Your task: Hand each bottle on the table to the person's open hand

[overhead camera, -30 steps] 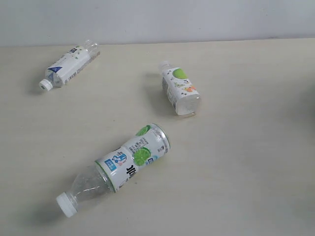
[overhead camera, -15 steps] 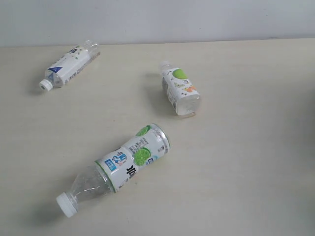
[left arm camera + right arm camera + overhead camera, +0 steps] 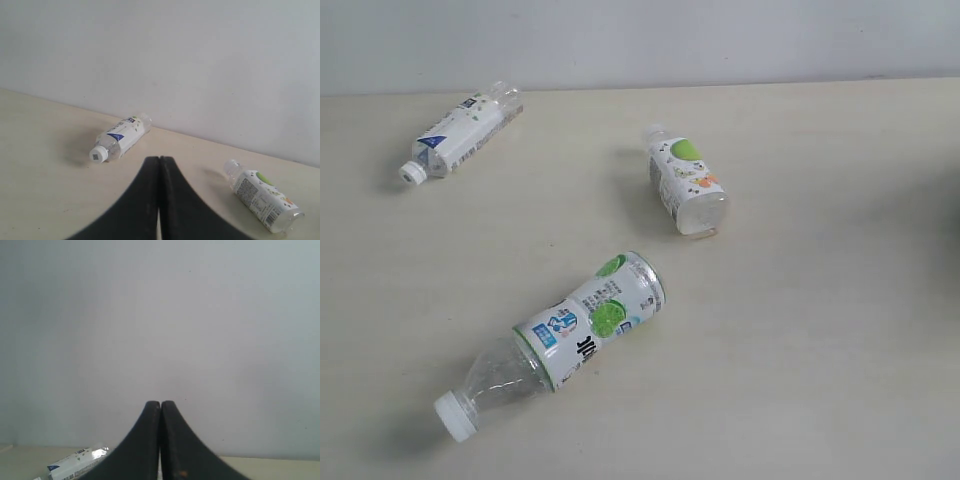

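Three bottles lie on their sides on the pale table (image 3: pixel 820 330). The white-blue label bottle (image 3: pixel 460 133) (image 3: pixel 121 137) (image 3: pixel 75 464) is at the far left near the wall. The small white bottle with green fruit (image 3: pixel 685 180) (image 3: pixel 262 195) rests in the middle. The lime-print bottle with a white cap (image 3: pixel 560 340) lies nearest the front. My left gripper (image 3: pixel 160 159) is shut and empty, held above the table between the two far bottles. My right gripper (image 3: pixel 160 403) is also shut and empty, facing the wall. Neither gripper shows in the exterior view. The person's open hand is out of view.
A plain grey-white wall (image 3: pixel 640 40) runs along the table's far edge. A faint dark shadow (image 3: pixel 948 215) touches the exterior view's right border.
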Motion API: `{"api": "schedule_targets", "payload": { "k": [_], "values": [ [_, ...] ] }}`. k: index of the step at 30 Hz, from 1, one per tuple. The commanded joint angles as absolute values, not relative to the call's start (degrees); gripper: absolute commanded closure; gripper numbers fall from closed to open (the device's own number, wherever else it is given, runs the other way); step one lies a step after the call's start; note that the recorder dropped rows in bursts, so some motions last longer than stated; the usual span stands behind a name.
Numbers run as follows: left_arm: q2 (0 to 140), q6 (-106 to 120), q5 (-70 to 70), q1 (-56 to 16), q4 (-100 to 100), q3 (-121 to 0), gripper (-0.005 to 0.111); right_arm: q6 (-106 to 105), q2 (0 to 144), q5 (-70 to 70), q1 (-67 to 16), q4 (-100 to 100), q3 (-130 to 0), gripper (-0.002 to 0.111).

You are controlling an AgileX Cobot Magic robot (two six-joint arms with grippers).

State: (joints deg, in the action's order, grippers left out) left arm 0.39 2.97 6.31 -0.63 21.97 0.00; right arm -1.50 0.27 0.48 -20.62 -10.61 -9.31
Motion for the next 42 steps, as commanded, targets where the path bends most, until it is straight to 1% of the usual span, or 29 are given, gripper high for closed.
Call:
{"api": "schedule_targets", "payload": {
  "k": [1, 6, 10, 17, 29, 34, 35, 38, 42],
  "values": [
    [0.0, 3.03, 6.25, -1.04, 21.79, 0.0, 0.107, -1.44, 0.0, 0.39, -20.71, -10.39, -9.64, 0.108],
    [0.0, 3.03, 6.25, -1.04, 21.79, 0.0, 0.107, -1.44, 0.0, 0.39, -20.71, -10.39, -9.64, 0.108],
    [0.0, 3.03, 6.25, -1.04, 21.79, 0.0, 0.107, -3.99, 0.0, 8.75, -20.71, -4.14, -9.49, 0.108],
    [0.0, 3.03, 6.25, -1.04, 21.79, 0.0, 0.107, -3.86, 0.0, 6.93, -20.71, -4.12, -9.49, 0.108],
    [0.0, 3.03, 6.25, -1.04, 21.79, 0.0, 0.107, -2.96, 0.0, -9.0, -20.71, -4.12, -9.77, 0.108],
    [0.0, 3.03, 6.25, -1.04, 21.79, 0.0, 0.107, -4.27, 0.0, -10.26, -20.71, -7.54, -10.04, 0.108],
    [0.0, 3.03, 6.25, -1.04, 21.79, 0.0, 0.107, -4.74, 0.69, -8.78, -20.71, -7.54, -10.63, 0.108],
    [0.0, 3.03, 6.25, -1.04, 21.79, 0.0, 0.107, -7.55, 5.89, 1.88, -21.14, -6.59, -14.17, 0.108],
    [0.0, 3.03, 6.25, -1.04, 21.79, 0.0, 0.107, -7.98, 12.07, 8.26, -23.06, -5.36, -16.33, 0.108]
  ]
}}
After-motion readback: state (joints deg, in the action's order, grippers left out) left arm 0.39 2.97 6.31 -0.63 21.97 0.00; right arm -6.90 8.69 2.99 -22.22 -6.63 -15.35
